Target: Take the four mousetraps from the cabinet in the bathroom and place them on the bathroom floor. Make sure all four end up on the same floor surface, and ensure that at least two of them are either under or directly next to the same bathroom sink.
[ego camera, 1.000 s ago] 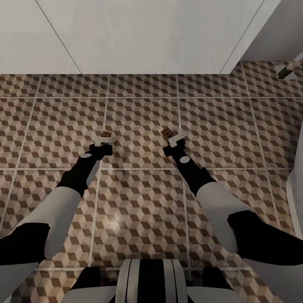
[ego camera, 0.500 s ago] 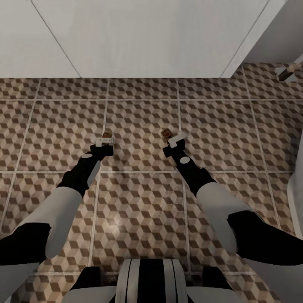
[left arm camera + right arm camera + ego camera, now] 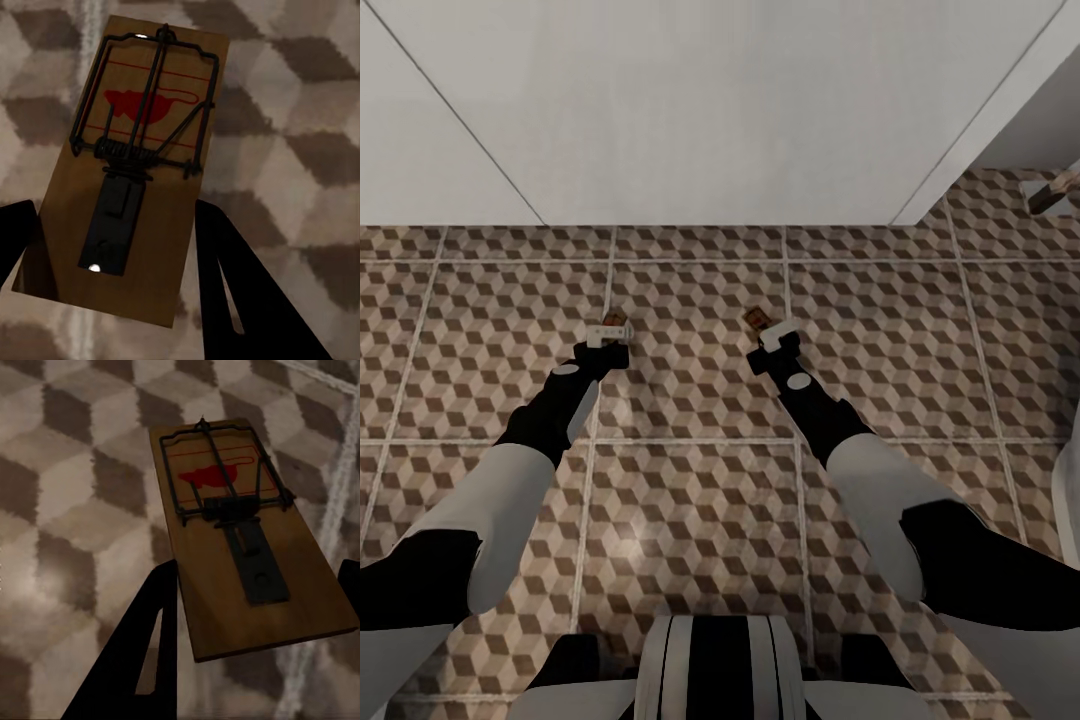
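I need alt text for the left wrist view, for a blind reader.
A tan wooden mousetrap with black wire parts and a red mouse print is held between the two dark fingers of the left tool, above the cube-patterned floor tiles.

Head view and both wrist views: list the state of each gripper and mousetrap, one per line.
Left gripper: shut on the left mousetrap.
Left mousetrap: held between the fingers, above the bathroom floor, wire bar set.
Right gripper: shut on the right mousetrap.
Right mousetrap: held flat above the floor, wire bar set.
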